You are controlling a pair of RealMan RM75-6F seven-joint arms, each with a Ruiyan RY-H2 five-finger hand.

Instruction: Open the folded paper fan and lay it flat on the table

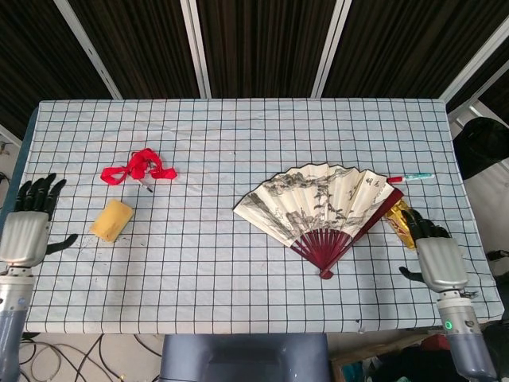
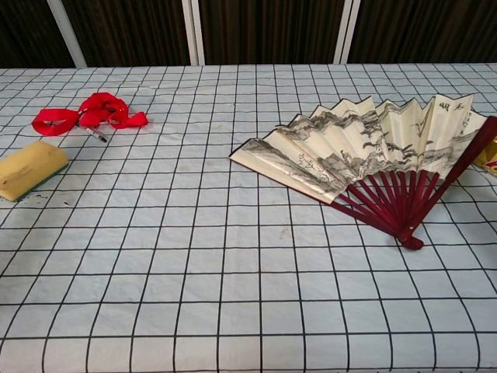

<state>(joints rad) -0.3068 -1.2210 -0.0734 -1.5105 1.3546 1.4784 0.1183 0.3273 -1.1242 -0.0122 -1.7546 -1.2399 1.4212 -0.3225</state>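
— Paper fan [image 1: 322, 199] with dark red ribs and an ink landscape lies spread in a wide arc on the checked tablecloth [image 1: 238, 263], toward the right edge, its pivot pointing at the near edge. It looks flat from where I stand.

— And the hands?

— Both off it. The left hand [image 1: 25, 231] hangs at the left edge near the front corner, fingers apart, holding nothing. The right hand [image 1: 433, 256] sits above the cloth near the right edge, just to the right of the fan, fingers loosely spread, nothing in it either.

— So the job's done?

— I'd judge so: leaf open, ribs down on the cloth. The right guard stick seems to rest just against a yellow crinkly snack packet [image 1: 403, 224], so that end may sit slightly proud; hard to tell.

— If it needed a nudge, where would you take it?

— By the red ribs near the pivot, or an outer guard stick. Those are the stiff parts. The pleated paper is light and thin, likely to crease or tear under fingertips, and the whole thing would skate on the cloth if pushed.

— Anything else about?

— A tangled red ribbon [image 1: 137, 165] and a yellow sponge block [image 1: 111, 220] toward the left edge, and a green-and-white pen [image 1: 410, 177] by the right edge, behind the fan.
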